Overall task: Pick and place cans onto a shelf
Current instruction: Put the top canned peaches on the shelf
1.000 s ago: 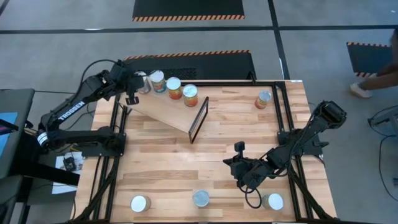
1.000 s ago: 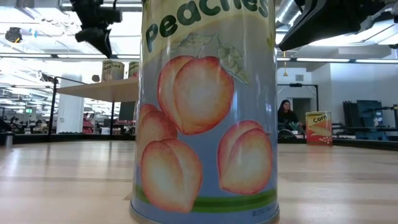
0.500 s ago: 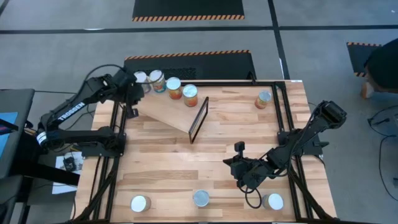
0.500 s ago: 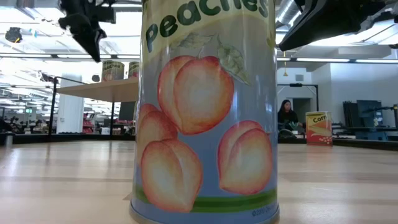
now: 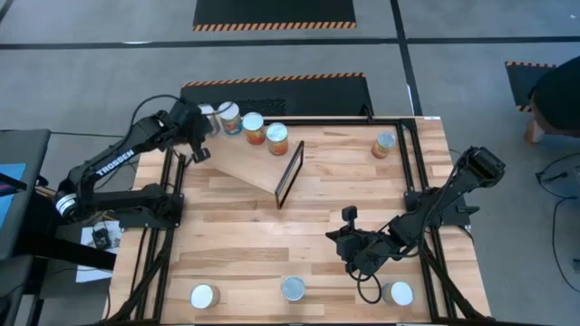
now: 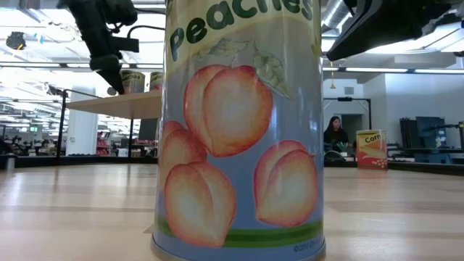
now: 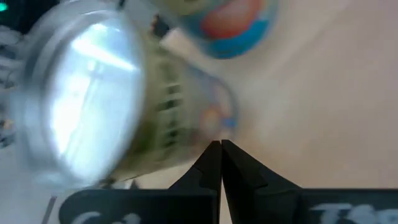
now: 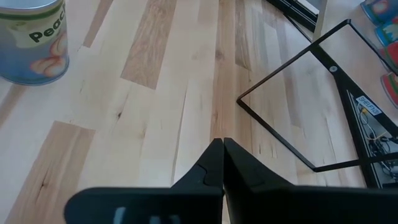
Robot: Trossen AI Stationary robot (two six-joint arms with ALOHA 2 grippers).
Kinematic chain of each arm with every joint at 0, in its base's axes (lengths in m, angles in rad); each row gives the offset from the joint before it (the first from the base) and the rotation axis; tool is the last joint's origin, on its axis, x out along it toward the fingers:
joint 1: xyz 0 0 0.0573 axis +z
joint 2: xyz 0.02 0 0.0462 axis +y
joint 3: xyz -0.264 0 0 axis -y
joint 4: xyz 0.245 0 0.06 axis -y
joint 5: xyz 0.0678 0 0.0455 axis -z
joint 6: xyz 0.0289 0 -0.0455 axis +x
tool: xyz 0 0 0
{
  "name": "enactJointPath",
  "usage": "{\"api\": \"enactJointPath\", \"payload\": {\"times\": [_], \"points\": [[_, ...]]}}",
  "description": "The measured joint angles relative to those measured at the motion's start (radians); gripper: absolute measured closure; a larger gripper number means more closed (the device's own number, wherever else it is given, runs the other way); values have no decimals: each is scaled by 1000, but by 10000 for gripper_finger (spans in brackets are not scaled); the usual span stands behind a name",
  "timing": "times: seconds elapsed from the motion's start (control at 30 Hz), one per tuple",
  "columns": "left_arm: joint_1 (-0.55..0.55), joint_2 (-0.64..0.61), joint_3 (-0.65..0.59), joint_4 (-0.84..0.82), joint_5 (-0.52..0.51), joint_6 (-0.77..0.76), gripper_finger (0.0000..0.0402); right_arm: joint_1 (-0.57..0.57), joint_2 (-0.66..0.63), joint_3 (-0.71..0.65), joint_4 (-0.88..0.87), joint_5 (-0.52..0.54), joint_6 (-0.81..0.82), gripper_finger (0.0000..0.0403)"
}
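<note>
While the left gripper (image 5: 201,154) hangs over the left end of the shelf (image 5: 245,163), its jaws are pressed together on nothing, as the left wrist view confirms with the two fingertips (image 7: 220,149) meeting. The shelf is a level, raised plywood board on thin black frame (image 5: 289,174) legs. Four cans stand in a row along its far edge: a green-labelled can (image 5: 207,115) nearest the left gripper, then a second can (image 5: 228,116), a third can (image 5: 253,127) and a fourth can (image 5: 277,138). In the left wrist view the green-labelled can (image 7: 106,118) lies just beyond the closed fingertips, apart from them. The right gripper (image 5: 343,244) sits low over the table (image 5: 236,235) near its middle, well apart from the shelf, jaws likewise clenched and empty, with the fingertips (image 8: 219,149) meeting above bare wood. Four cans remain on the table: a corn can (image 5: 384,144) near the far right corner, and three along the near edge, namely a left can (image 5: 204,295), a peaches can (image 5: 293,289) and a right can (image 5: 397,292). The peaches can (image 6: 239,130) fills the low view.
</note>
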Motion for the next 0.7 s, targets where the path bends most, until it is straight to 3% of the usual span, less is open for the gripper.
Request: {"api": "enactJointPath", "payload": {"times": [0.7], "points": [[44, 12, 0, 116, -7, -4, 401, 0, 0, 0, 1, -1, 2, 382]]}}
